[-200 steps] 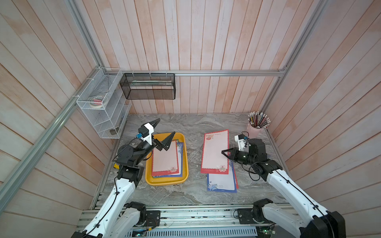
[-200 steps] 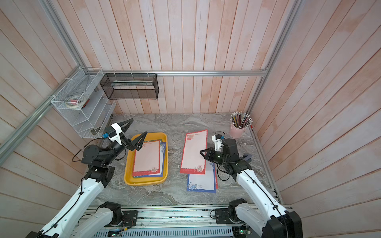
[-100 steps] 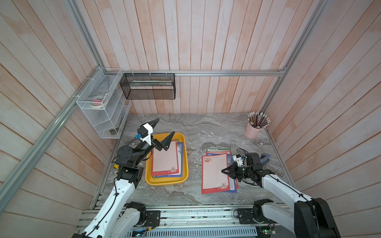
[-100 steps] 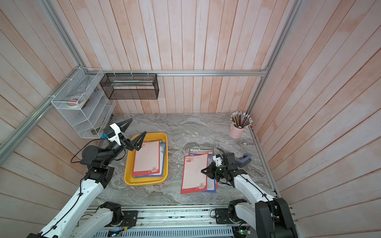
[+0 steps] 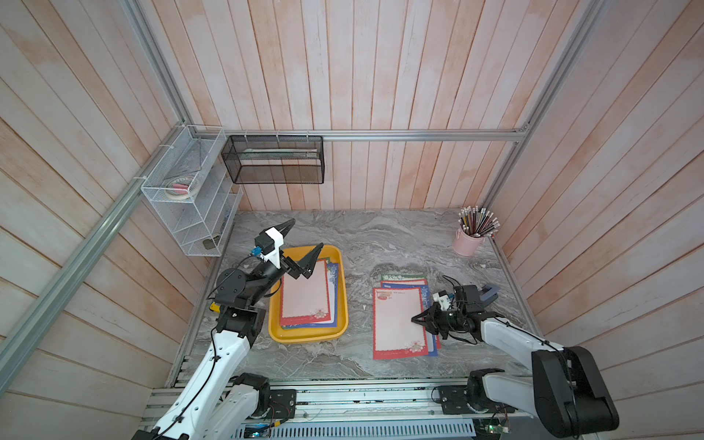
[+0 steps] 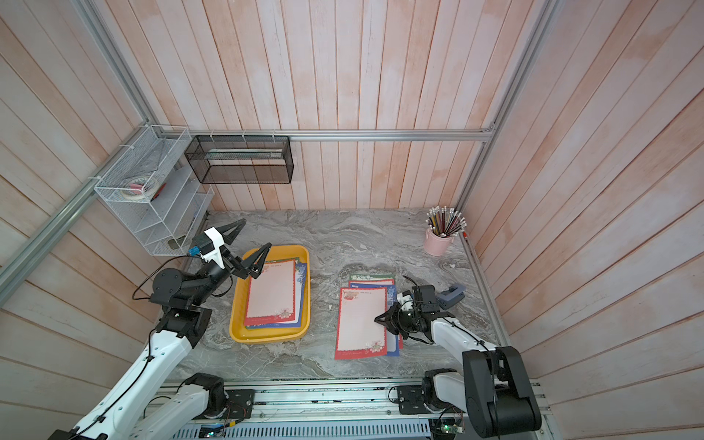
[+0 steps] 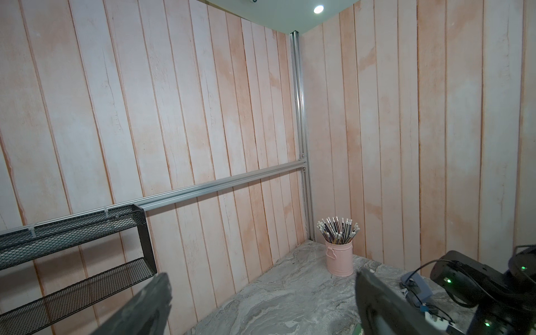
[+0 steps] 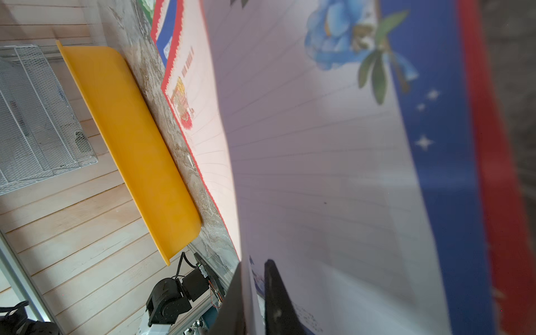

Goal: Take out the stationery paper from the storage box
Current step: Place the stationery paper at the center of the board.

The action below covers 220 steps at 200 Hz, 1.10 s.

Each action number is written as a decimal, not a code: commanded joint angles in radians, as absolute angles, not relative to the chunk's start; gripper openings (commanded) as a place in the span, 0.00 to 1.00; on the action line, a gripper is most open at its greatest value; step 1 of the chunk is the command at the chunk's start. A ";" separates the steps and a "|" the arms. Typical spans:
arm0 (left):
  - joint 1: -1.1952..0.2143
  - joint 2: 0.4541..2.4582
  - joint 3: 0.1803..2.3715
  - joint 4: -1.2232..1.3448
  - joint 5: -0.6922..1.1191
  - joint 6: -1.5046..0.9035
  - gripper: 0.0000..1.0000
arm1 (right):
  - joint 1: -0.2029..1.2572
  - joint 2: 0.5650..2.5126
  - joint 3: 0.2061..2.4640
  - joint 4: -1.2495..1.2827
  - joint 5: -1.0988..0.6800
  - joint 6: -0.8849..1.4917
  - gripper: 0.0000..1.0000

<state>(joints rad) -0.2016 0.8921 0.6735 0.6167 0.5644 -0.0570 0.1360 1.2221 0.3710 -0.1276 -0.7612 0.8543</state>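
- Yellow plastic tray point(image 5: 309, 337), 11 o'clock corner: black left gripper point(image 5: 308, 233) gaped wide, empty.
- Right gripper point(image 5: 416, 320), barely parted, straddled the 3 o'clock edge of red-bordered paper sheet point(image 5: 396, 324); hold unclear.

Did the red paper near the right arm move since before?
Yes. The red-bordered sheet slid toward the front rail, farther from the pink pencil cup.

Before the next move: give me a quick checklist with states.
1. Left pincer open, by the yellow tray's far end: ok.
2. Red-bordered sheet at the right pincer lies on the table stack: ok.
3. Right pincer free of that sheet: cannot tell; its edge sits between the jaws.
4. Tray emptied: not ok, tray sheets remain.
5. Pink pencil cup away from both pincers: ok.
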 commanded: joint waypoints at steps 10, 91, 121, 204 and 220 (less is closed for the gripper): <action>-0.203 0.897 0.700 0.600 0.549 -0.069 1.00 | 0.123 1.242 0.381 -0.132 -0.746 0.820 0.27; -0.203 0.900 0.705 0.576 0.518 -0.065 1.00 | 0.118 1.144 0.440 -0.266 -0.524 0.809 0.51; -0.202 0.897 0.707 0.569 0.507 -0.062 1.00 | 0.114 1.069 0.483 -0.349 -0.384 0.809 0.54; -0.198 0.982 0.825 0.338 0.340 -0.108 1.00 | 0.183 0.866 0.627 -0.448 -0.224 0.791 0.55; -0.195 1.010 0.868 0.274 0.339 -0.115 1.00 | 0.257 0.853 0.676 -0.422 -0.171 0.782 0.55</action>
